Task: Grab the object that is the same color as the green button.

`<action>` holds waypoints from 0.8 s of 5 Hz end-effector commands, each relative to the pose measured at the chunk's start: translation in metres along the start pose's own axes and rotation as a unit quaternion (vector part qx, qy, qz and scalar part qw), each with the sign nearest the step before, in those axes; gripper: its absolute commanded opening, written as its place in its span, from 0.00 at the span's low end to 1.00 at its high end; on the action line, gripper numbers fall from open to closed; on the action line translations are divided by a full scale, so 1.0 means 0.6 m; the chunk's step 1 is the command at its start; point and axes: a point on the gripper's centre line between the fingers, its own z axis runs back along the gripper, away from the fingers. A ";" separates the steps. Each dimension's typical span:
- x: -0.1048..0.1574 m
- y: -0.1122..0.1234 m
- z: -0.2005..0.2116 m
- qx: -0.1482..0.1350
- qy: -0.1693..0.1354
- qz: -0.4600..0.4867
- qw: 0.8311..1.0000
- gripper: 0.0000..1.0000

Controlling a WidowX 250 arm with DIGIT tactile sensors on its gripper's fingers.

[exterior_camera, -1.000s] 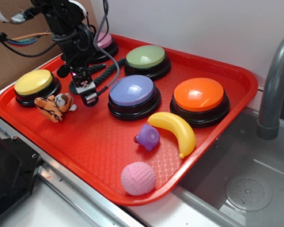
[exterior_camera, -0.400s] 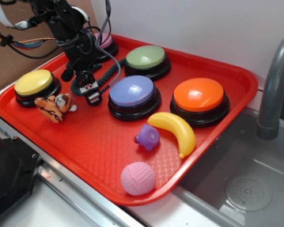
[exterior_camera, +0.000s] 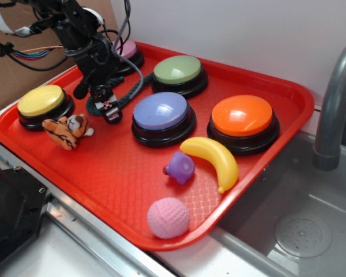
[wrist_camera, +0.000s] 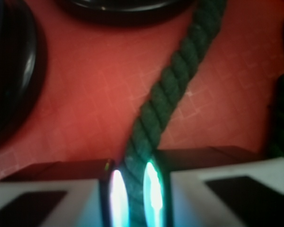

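Note:
The dark green twisted rope (wrist_camera: 173, 85) lies on the red tray (exterior_camera: 121, 173), running from between my fingers toward the green button (exterior_camera: 179, 69). In the exterior view the rope (exterior_camera: 127, 95) sits between the yellow button and the purple button. My gripper (exterior_camera: 108, 108) is down on its near end. In the wrist view the gripper (wrist_camera: 135, 194) has both pads pressed against the rope, so it is shut on it. The rope's other end curls out of sight at the right edge.
Yellow button (exterior_camera: 41, 101), purple button (exterior_camera: 161, 112), orange button (exterior_camera: 242, 118) and a pink button (exterior_camera: 127, 51) behind the arm share the tray. A tiger plush (exterior_camera: 66, 130), banana (exterior_camera: 213, 158), purple toy (exterior_camera: 180, 167) and pink ball (exterior_camera: 168, 217) lie nearer. A sink and faucet (exterior_camera: 334, 104) stand right.
The gripper has shifted slightly back and left along the rope and lowered onto it, closing on its near end. Everything else on the tray has stayed put.

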 end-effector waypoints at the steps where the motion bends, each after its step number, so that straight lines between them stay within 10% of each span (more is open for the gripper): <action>1: 0.025 -0.008 0.091 0.041 0.014 0.034 0.998 0.00; 4: -0.002 -0.108 0.259 0.018 0.088 0.190 0.978 0.00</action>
